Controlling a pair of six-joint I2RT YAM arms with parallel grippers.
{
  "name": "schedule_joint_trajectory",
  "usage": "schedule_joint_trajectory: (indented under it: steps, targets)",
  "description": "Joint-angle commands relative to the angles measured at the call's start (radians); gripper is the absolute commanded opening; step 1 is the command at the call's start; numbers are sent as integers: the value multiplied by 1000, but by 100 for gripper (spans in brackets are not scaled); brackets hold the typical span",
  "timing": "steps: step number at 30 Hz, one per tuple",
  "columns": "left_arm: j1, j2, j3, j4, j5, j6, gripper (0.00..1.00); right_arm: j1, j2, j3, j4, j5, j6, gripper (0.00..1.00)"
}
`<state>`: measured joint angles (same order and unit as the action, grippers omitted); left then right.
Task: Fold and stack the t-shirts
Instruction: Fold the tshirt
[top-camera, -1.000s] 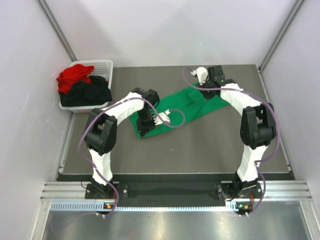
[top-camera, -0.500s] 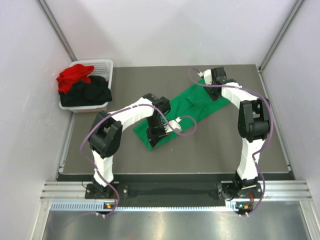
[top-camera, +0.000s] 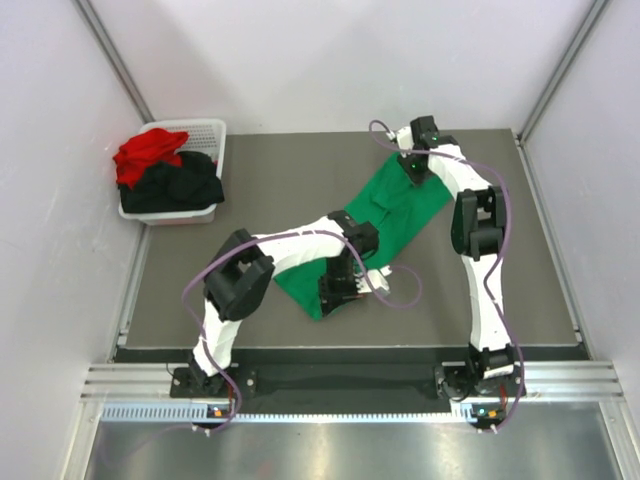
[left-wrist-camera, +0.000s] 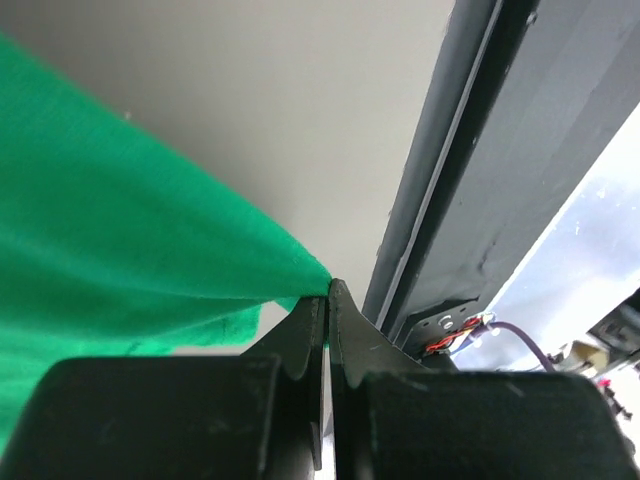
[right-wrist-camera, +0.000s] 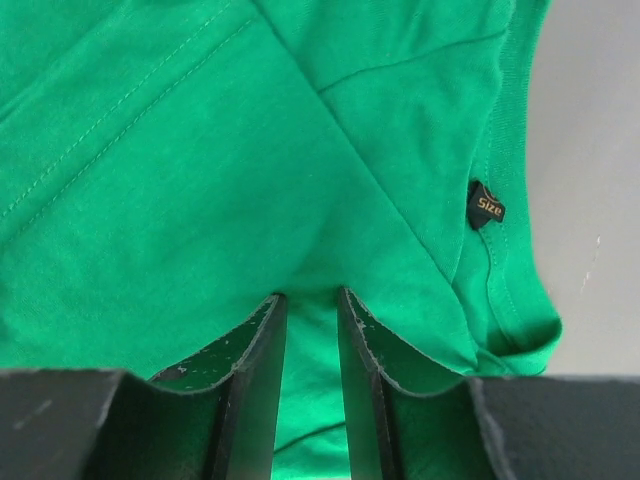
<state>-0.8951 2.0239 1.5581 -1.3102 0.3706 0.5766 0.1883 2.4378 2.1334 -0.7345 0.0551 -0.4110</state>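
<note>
The bright green t-shirt (top-camera: 400, 205) lies stretched in a diagonal band across the table's middle, from back right to front centre. My left gripper (top-camera: 336, 295) is shut on its near corner; in the left wrist view the jaws (left-wrist-camera: 327, 292) pinch the cloth's tip (left-wrist-camera: 150, 240). My right gripper (top-camera: 416, 168) rests part open on the far end; in the right wrist view the fingers (right-wrist-camera: 311, 300) stand narrowly apart with green cloth (right-wrist-camera: 200, 150) lying flat beneath them, near the neck label (right-wrist-camera: 487, 205). The red t-shirt (top-camera: 148, 152) and the black t-shirt (top-camera: 178, 186) are heaped in the white basket (top-camera: 208, 130).
The white basket stands at the back left against the wall. The table's dark front edge rail (left-wrist-camera: 470, 200) runs close to the left gripper. White walls enclose the table on three sides.
My left gripper has pulled the green shirt's near corner right and toward the front edge. My right gripper has moved down at the back. The shirt is now turned.
</note>
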Motion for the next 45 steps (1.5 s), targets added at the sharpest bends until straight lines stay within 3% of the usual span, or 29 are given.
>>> schedule_joint_trajectory:
  steps: [1,6,8,13,15,17,20,27,30,37,45]
  targets:
    - [-74,32,77,-166,-10,-29,0,16,98,88,-23,-112,-2,29]
    - [-192,99,109,-146,16,-55,0,75,156,175,23,-153,-8,29]
    - [-240,120,117,-136,36,-64,0,120,179,215,30,-86,-58,29]
    - [-283,179,190,-130,56,-90,0,128,155,237,96,-126,-38,31]
    - [-289,213,221,-130,51,-103,7,140,126,224,107,-118,-38,33]
    - [-301,222,276,-130,34,-112,23,134,92,198,113,-97,-23,36]
    - [-309,188,342,-126,-5,-119,35,106,-12,97,145,-63,-18,39]
    - [-285,78,480,-107,-212,-119,37,-6,-294,-84,179,-64,58,42]
    - [-246,58,450,-67,-211,-112,37,-15,-350,-151,167,-81,58,43]
    - [-156,41,168,97,-162,-81,33,2,-362,-306,145,-138,61,42]
    - [-125,68,57,227,-84,-104,32,20,-260,-268,147,-127,63,41]
